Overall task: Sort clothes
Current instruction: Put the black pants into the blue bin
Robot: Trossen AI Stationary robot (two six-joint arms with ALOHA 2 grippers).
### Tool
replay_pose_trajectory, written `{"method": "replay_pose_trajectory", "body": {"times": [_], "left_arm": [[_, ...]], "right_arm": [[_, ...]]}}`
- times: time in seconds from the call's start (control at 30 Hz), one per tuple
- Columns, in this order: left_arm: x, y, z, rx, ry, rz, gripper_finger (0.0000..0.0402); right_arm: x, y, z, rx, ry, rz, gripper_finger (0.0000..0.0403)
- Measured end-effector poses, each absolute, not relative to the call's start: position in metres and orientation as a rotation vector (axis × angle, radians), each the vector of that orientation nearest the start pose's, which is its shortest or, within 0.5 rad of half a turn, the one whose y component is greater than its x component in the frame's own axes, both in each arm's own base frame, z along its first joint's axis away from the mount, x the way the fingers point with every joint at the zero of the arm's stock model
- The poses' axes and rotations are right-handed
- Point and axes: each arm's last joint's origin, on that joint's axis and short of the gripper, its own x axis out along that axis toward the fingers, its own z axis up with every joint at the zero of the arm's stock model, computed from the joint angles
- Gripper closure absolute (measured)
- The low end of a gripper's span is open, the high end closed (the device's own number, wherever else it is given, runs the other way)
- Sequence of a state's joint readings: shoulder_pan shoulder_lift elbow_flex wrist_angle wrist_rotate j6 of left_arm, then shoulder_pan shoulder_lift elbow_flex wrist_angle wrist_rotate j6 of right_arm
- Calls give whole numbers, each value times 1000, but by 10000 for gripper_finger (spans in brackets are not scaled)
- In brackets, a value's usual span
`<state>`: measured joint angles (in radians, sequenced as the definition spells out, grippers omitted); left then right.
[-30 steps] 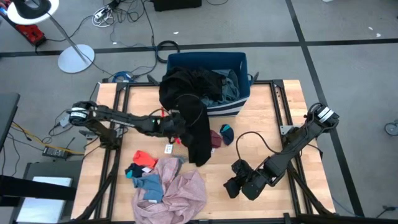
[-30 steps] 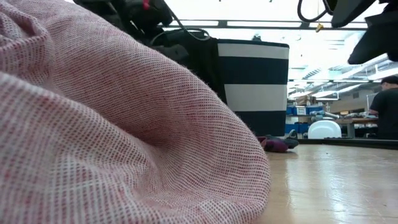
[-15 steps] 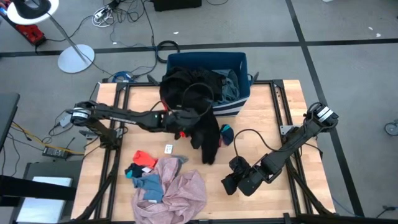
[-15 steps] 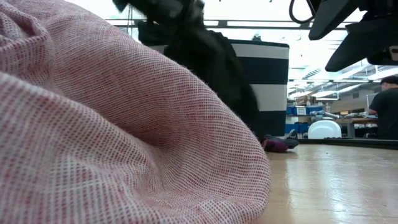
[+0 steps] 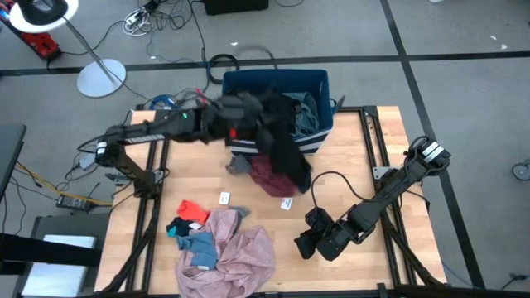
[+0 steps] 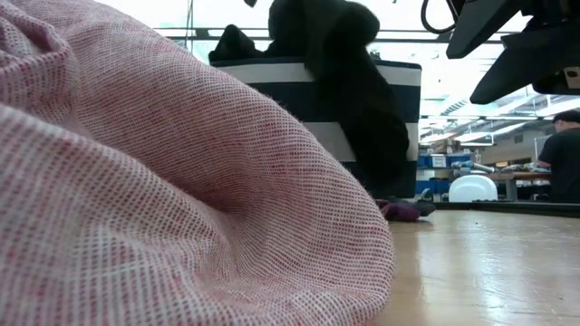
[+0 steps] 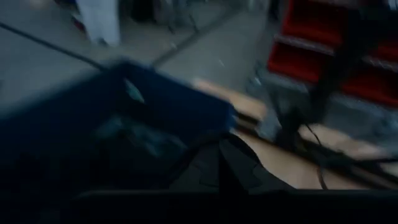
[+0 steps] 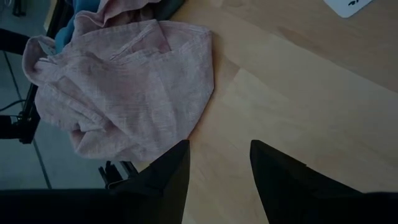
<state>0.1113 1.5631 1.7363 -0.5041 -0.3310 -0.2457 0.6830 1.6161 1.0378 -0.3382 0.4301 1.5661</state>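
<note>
High view and low view show socks (image 5: 190, 234).

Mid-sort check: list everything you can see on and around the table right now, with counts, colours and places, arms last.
Bin: one, dark blue with a white stripe, far edge of the table.
Black garment: one, draped over the bin's front rim and hanging toward the table.
Grey-teal clothes: inside the bin, count unclear.
Maroon piece: one, on the table in front of the bin.
Pink garment: one, large, near-left of the table.
Blue piece: one, beside the pink garment.
Red-orange piece: one, just beyond the blue one.
White tags: two, mid-table.
Person: one, in the room behind.
Left gripper: shut, at the bin's near-left corner.
Right gripper: open, low over bare table, near-right.
</note>
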Motion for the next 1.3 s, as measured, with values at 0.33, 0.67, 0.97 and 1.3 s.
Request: {"method": "replay_pose_trajectory", "body": {"times": [0.33,0.67,0.97,1.3], "left_arm": [[310,105,490,-193,30,733,401],[288,151,503,-154,-89,901,401],[270,176,523,-52,-271,1053,401],[255,184,545,-25,-440,1002,401]], "right_arm": [[263,196,210,988,678,-421,234],[266,193,211,1021,648,-438,234],[271,189,213,1048,626,-443,234],[276,182,213,1061,614,-464,234]]}}
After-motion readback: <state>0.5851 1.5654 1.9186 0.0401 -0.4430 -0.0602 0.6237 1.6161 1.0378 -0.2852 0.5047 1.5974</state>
